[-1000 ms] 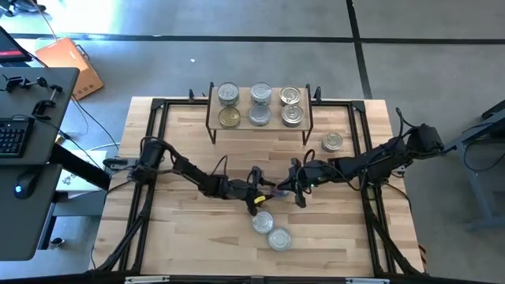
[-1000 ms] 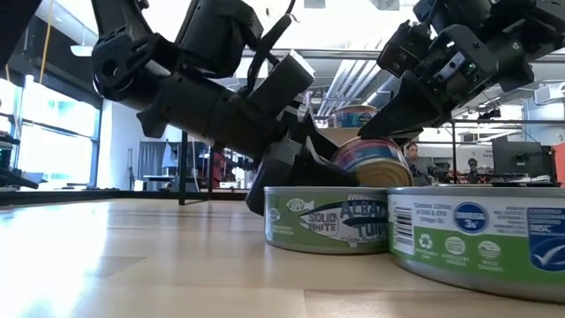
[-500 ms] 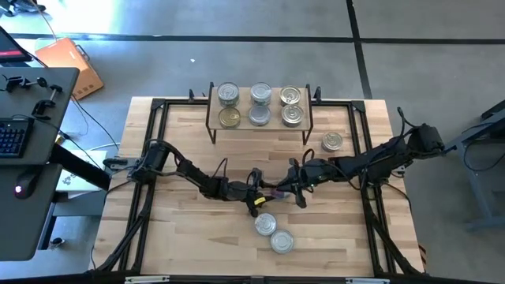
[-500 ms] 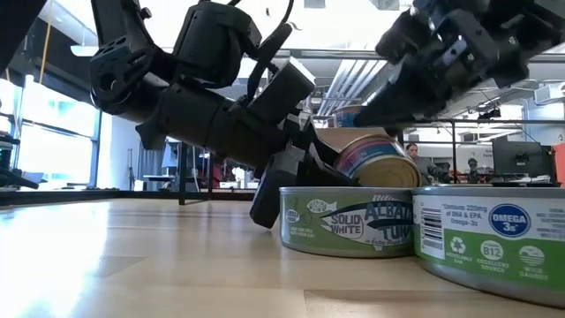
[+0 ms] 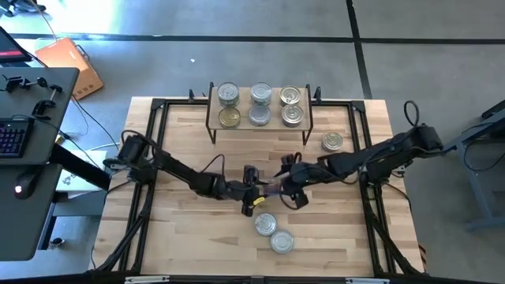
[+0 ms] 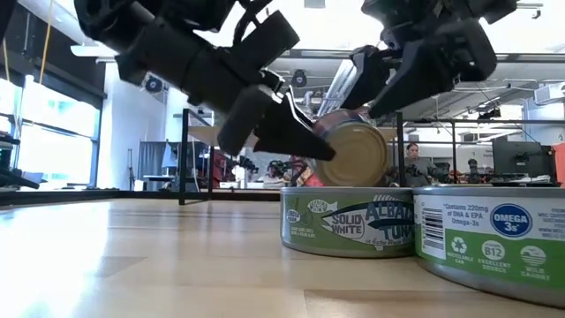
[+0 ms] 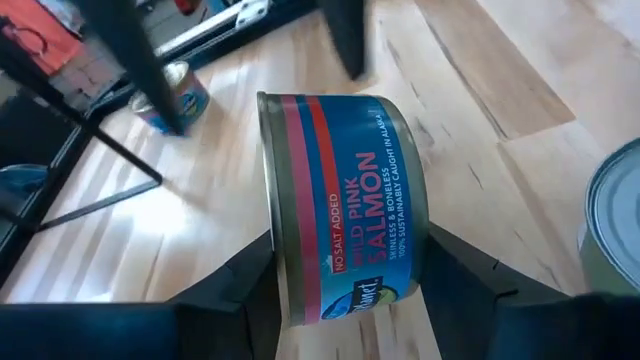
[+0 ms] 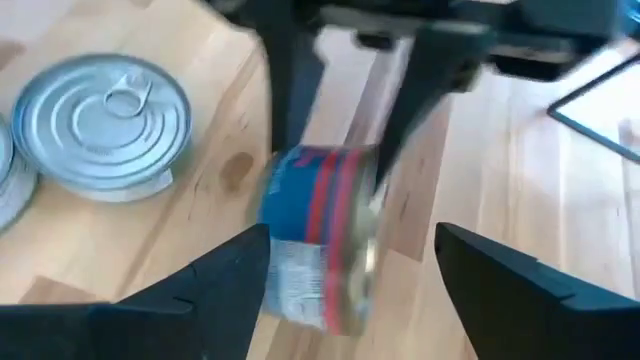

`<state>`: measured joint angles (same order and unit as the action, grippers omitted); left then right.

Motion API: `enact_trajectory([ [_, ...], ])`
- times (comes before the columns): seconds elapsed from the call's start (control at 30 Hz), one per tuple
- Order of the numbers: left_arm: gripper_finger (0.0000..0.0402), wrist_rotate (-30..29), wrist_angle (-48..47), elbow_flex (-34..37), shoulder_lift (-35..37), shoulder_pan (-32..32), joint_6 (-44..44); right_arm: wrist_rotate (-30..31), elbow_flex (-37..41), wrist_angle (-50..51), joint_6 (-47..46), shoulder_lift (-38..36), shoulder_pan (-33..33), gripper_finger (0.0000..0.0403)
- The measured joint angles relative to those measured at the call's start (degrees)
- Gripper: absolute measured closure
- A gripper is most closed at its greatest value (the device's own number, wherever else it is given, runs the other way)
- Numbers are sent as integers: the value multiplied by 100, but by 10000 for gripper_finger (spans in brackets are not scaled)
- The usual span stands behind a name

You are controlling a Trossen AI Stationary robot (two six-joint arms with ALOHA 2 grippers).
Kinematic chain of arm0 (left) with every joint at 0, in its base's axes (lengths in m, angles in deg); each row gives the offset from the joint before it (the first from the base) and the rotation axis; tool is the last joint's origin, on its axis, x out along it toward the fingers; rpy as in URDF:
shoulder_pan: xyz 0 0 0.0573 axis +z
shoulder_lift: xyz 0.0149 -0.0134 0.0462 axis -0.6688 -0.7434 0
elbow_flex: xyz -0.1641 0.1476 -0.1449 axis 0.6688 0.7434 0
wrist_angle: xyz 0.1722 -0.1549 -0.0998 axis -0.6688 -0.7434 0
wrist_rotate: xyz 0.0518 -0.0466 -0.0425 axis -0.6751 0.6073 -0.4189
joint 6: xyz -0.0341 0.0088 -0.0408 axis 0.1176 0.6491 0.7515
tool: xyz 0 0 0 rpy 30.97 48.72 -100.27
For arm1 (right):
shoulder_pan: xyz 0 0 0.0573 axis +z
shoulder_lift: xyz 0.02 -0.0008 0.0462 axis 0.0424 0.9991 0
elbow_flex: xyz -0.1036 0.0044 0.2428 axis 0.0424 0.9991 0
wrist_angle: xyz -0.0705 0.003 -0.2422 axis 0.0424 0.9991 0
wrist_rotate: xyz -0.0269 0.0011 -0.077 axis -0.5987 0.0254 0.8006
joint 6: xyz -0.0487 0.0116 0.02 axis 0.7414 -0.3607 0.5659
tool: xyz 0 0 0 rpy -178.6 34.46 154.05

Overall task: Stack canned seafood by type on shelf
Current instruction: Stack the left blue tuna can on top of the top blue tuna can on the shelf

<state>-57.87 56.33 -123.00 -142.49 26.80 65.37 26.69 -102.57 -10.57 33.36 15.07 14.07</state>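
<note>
On the shelf [image 5: 260,125] six tins sit; my left gripper [image 7: 345,265] clamps the salmon can [image 7: 340,195], right gripper [image 8: 350,262] released, three tins still left on the table [image 5: 197,237]

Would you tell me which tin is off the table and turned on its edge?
The blue salmon tin, gripped by the left end effector at mid-table. All other tins sit flat, on the table or shelf.

From above, the salmon tin [image 5: 268,189] is almost wholly hidden between the two grippers. At table height the nearest tin [image 6: 491,240] is cut off at the right edge, and labels on the shelf [image 5: 259,118] tins are too small to read.
</note>
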Motion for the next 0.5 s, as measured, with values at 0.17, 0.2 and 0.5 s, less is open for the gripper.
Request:
enact_trajectory([
  [0.17,225,-65,-233,4,47,6,107,48,-11,-144,490,397,84,123],
  [0.2,222,-85,-243,7,26,13,116,120,-10,-189,626,510,117,123],
  [0.5,219,-98,-333,0,30,24,318,508,2,-868,439,1187,267,141],
])
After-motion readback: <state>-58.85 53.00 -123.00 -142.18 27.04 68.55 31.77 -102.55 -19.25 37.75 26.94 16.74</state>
